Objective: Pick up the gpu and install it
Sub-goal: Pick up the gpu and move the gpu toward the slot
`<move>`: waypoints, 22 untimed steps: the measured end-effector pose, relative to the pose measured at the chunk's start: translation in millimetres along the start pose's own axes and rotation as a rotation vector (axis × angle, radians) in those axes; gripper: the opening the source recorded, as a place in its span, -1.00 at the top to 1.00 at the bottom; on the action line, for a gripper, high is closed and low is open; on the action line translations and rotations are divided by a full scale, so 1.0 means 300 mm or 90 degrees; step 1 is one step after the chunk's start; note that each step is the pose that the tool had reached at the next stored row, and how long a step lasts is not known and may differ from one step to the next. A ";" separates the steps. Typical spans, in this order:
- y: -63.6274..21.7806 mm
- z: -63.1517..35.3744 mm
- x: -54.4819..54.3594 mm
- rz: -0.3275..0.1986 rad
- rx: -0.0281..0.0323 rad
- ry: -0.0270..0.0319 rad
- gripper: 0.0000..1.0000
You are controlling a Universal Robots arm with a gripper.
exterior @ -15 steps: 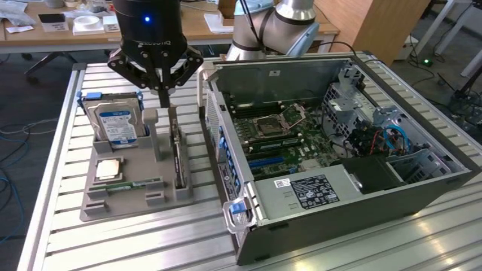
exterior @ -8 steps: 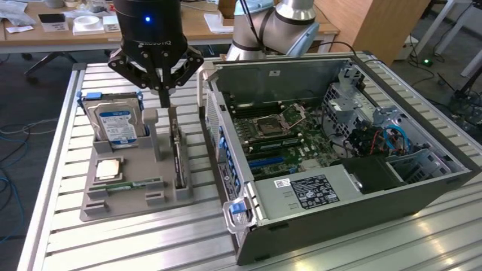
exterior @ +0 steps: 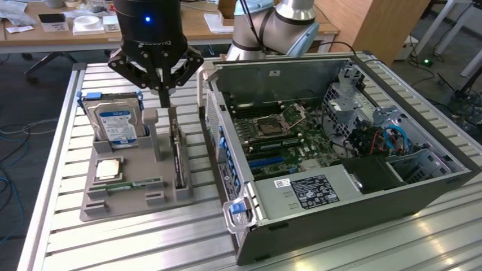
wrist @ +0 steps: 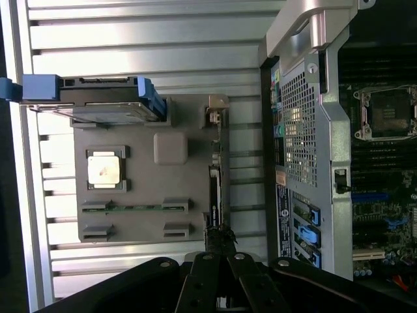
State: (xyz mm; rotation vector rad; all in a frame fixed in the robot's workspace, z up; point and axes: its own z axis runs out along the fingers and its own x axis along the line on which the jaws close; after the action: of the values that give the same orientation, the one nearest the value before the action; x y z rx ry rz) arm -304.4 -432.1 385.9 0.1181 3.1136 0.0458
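The gpu (exterior: 179, 155) stands on edge in its slot in the grey holder (exterior: 121, 210), along the side nearest the open computer case (exterior: 316, 226), with its silver bracket toward the end where the hard drive (exterior: 117, 121) sits. The fingers (exterior: 163, 95) hang above the card's line, drawn together and holding nothing, so the card is not yet gripped. To take it well, I judge they should part just wider than the card's thin edge, line up square with its long run as the wrist view shows it, and come straight down over the middle of the top edge, away from the bracket and the holder's upright post. A crooked approach would likely tip the card in its slot or nudge the holder across the slatted counter (exterior: 60, 226). A firm, centred hold and a plumb lift should free it cleanly
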 end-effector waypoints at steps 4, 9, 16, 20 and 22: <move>0.000 0.000 0.000 0.000 0.0000 0.0001 0.54; 0.000 0.000 0.000 0.000 0.0000 0.0000 0.18; -0.001 0.021 0.001 0.000 -0.0008 0.0001 0.05; -0.001 0.043 0.001 0.000 -0.0047 0.0004 0.05; -0.002 0.052 0.001 0.000 -0.0073 0.0006 0.05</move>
State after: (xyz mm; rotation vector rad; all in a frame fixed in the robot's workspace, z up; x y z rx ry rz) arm -304.4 -432.1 370.2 0.1183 3.1137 0.0638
